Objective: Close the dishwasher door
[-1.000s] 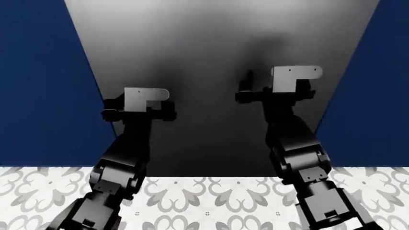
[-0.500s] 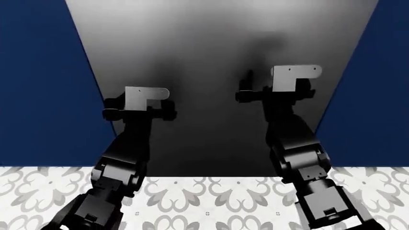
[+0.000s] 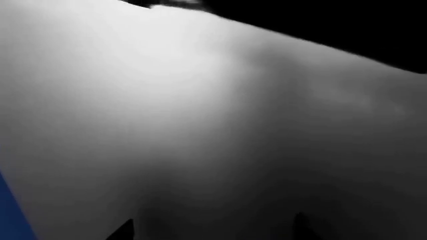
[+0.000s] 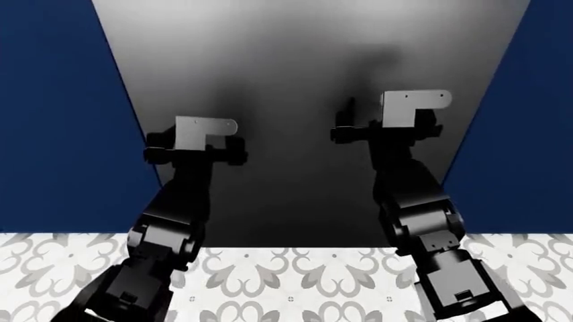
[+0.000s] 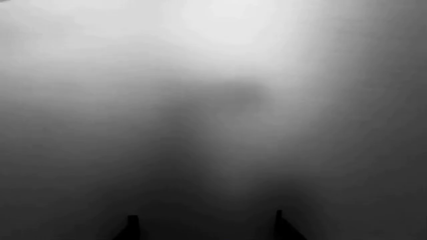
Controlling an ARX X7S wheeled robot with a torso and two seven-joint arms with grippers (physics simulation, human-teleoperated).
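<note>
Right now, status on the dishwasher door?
Both tools open against the grey outer face of the dishwasher door: left tool, right tool. Nothing held. Nothing seen in the way.

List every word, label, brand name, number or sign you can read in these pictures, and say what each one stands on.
None: no readable text shows in any view.
The dishwasher door shows a plain grey face, without brand or label.
The navy cabinet doors are unmarked.
The floor tiles carry only an ornamental pattern.
The left gripper and right gripper bear no markings.
</note>
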